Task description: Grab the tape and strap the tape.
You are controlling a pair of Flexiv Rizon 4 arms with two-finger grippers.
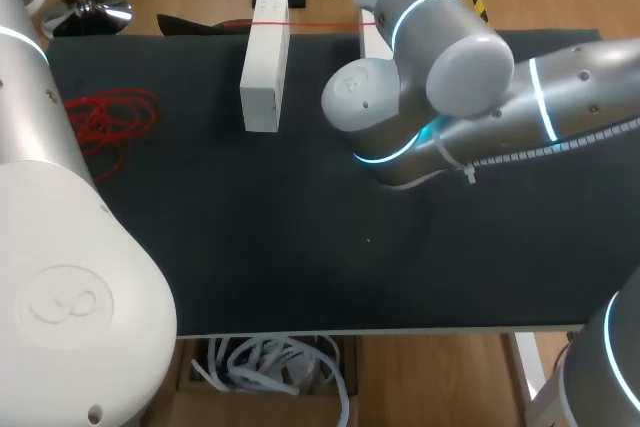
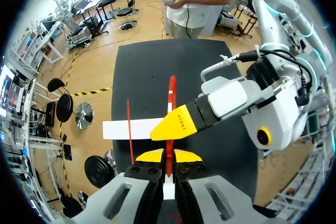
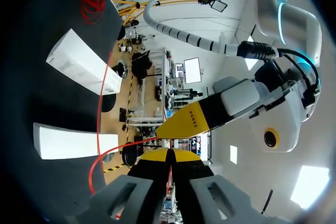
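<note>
Tape (image 2: pixel 171 90), a red strand, is drawn across the table (image 1: pixel 300 247) and over a white box (image 1: pixel 265 67), with a loose red heap (image 1: pixel 110 117) lying near the table's left edge. The strand is clamped between the closed fingers of the left gripper (image 2: pixel 168 156) and, it seems, of the right gripper (image 3: pixel 168 155), the two set tip to tip. Grabbing is judged done and strapping in hand; next the strand must be kept taut and led round the box.

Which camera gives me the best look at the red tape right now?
The left wrist view: the red tape runs broad and straight out from between the left gripper's fingers. The head view shows only a thin line beside the right arm. The right wrist view shows it thin, curving past two white boxes.
</note>
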